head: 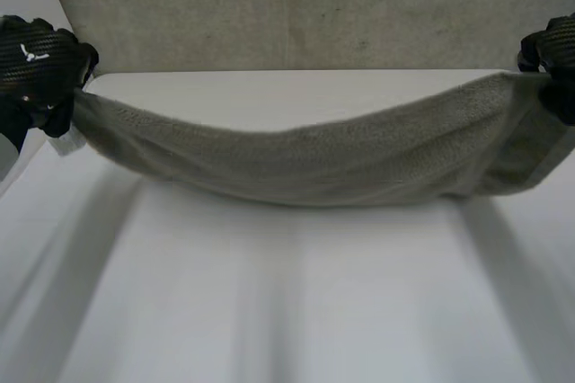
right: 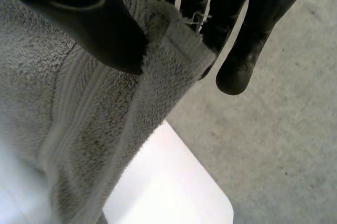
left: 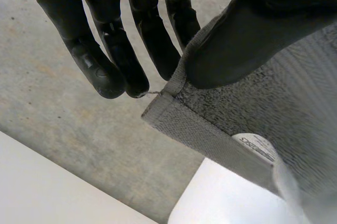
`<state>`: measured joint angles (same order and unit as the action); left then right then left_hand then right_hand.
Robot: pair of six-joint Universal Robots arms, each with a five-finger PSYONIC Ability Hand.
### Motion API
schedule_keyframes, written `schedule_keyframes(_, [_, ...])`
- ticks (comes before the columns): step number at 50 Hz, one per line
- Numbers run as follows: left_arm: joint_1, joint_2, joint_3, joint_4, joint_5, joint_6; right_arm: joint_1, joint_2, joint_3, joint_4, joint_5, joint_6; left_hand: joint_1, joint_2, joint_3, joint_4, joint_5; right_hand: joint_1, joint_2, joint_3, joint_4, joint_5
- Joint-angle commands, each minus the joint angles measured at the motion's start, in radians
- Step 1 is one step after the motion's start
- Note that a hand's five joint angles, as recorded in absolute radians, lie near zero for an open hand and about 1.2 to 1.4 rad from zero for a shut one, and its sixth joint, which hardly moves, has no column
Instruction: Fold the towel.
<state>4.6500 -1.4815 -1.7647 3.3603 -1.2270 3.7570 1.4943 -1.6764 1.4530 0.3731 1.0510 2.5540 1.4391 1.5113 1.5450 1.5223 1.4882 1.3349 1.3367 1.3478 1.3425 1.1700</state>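
Note:
A grey towel (head: 305, 158) hangs in a sagging band between my two hands, above the white table (head: 287, 293). My left hand (head: 36, 64) holds its left end; in the left wrist view the thumb (left: 237, 45) presses the towel's corner (left: 210, 124) against the fingers (left: 152, 34), so the hand is shut on it. My right hand (head: 550, 50) holds the right end. There the thumb (right: 89, 19) pinches the towel's hemmed corner (right: 158, 71) against the fingers (right: 221, 19). The towel's middle droops lowest, and its ends are raised.
Behind the table's far edge lies a grey concrete floor (head: 296, 5), also seen under both hands (left: 63, 129) (right: 279, 145). A white label (left: 255, 145) is sewn near the towel's left corner. The table's rounded corners (right: 210, 203) lie below each hand.

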Motion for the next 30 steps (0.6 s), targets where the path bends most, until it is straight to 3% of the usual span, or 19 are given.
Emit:
schedule_keyframes(1, [-0.014,-0.155,0.056,0.002,-0.002,0.010,0.001,0.173,-0.105,0.059,0.026,-0.090,-0.043,-0.115,-0.149,-0.126,-0.266,0.061,0.060,0.048,0.054,0.052])
schedule_keyframes(6, [-0.027,-0.307,0.168,-0.012,-0.011,0.014,0.061,0.313,-0.218,0.082,0.092,-0.120,-0.043,-0.115,-0.149,-0.126,-0.266,0.061,0.060,0.048,0.054,0.052])
schedule_keyframes(8, [-0.059,-0.411,0.276,-0.054,-0.019,0.015,0.098,0.398,-0.284,0.082,0.159,-0.129,-0.043,-0.115,-0.149,-0.126,-0.266,0.061,0.060,0.048,0.054,0.052])
schedule_keyframes(16, [-0.088,-0.621,0.606,-0.114,-0.097,0.017,0.202,0.601,-0.471,0.047,0.233,-0.231,-0.043,-0.115,-0.149,-0.126,-0.266,0.061,0.060,0.048,0.054,0.052])
schedule_keyframes(22, [-0.128,-0.695,0.761,-0.110,-0.097,0.050,0.257,0.679,-0.569,-0.121,0.335,-0.247,-0.043,-0.115,-0.149,-0.126,-0.266,0.061,0.060,0.048,0.054,0.052])
schedule_keyframes(30, [-0.171,-0.724,0.746,-0.105,-0.101,0.131,0.271,0.693,-0.531,-0.233,0.357,-0.235,-0.043,-0.115,-0.149,-0.126,-0.266,0.061,0.060,0.048,0.054,0.052])
